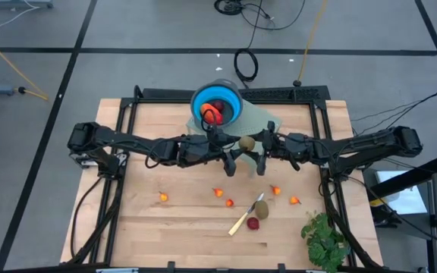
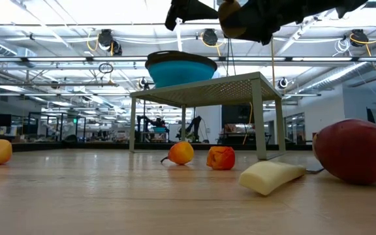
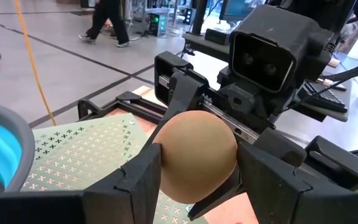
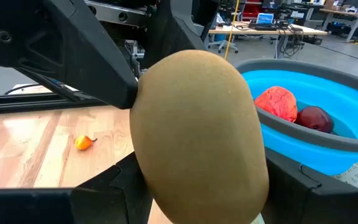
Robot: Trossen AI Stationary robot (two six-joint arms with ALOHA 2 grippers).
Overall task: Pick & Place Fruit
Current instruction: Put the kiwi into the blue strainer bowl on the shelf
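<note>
Two end effectors meet above the middle of the tabletop [image 1: 165, 235], and one brownish-green oval fruit [image 1: 246, 142] is gripped between them, lifted clear of the wood. The left end effector [image 3: 197, 177] is closed partway on the oval, its dark fingers [image 3: 138, 180] pressed against opposite sides. The right end effector [image 4: 197, 186] is clamped on the same fruit from the other direction, so that its fingers cross those of the left one. The skin of the held fruit is seen as matt and finely fuzzy, tan to olive, over an egg-like shape.

Just behind the meeting point, a round blue bowl [image 1: 215, 102] with a grey rim is set on a pale green perforated stand [image 3: 79, 155]. Only the low view shows that this stand is raised on thin legs. The bowl's contents are shown best by the right wrist view: a wrinkled red-orange piece [image 4: 277, 102] and a smooth dark red ball [image 4: 314, 118], touching each other.

On the light, planked tabletop, a second oval fruit [image 1: 261, 208] is laid beside a pale-handled knife [image 1: 243, 220], with another dark red ball [image 1: 253, 224] near them. Several tiny orange-red pieces [image 1: 163, 196] are scattered across the boards, well apart. A leafy green bunch [image 1: 325, 239] is placed at the right corner, which is seen in the high view alone.
</note>
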